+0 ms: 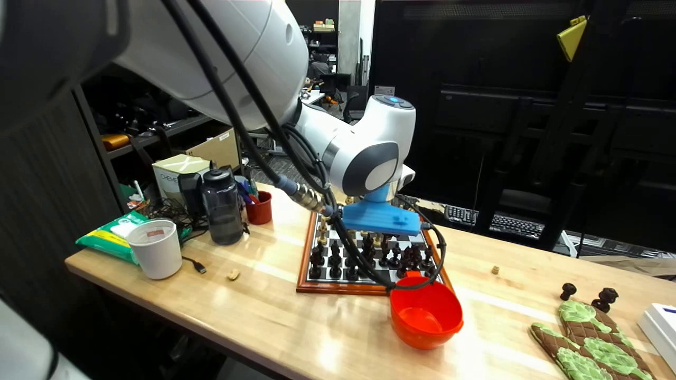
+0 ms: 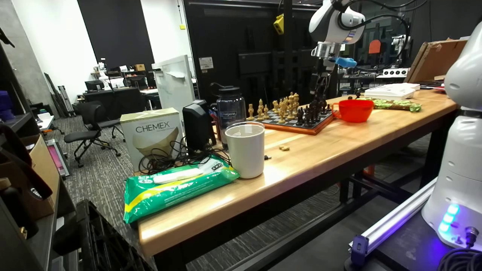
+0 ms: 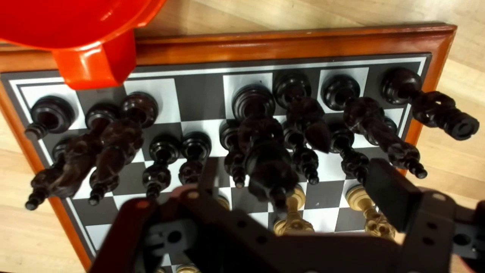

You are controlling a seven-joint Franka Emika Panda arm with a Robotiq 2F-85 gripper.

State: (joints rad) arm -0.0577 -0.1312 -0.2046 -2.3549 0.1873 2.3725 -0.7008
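Observation:
My gripper (image 3: 295,168) stands open over the chessboard (image 3: 295,45), its two fingers (image 3: 392,193) wide apart. Between them rises a tall dark chess piece (image 3: 271,170) with a pointed top. A gap shows on its right; on the left I cannot tell how near the finger is. Other dark pieces stand around it, and a light piece (image 3: 360,199) lies partly behind the right finger. In an exterior view the gripper (image 2: 320,88) points down among the dark pieces, black against black. A blue part on the wrist (image 1: 381,216) and cables hide it in an exterior view.
A red bowl (image 1: 425,316) sits against the board, its handle over the frame. A patterned mitt (image 1: 591,343) and dark pieces (image 1: 604,299) lie on the table (image 1: 253,316). A white cup (image 2: 245,150), a bottle (image 1: 223,206), a box (image 2: 152,135) and green wipes (image 2: 177,188) stand farther off.

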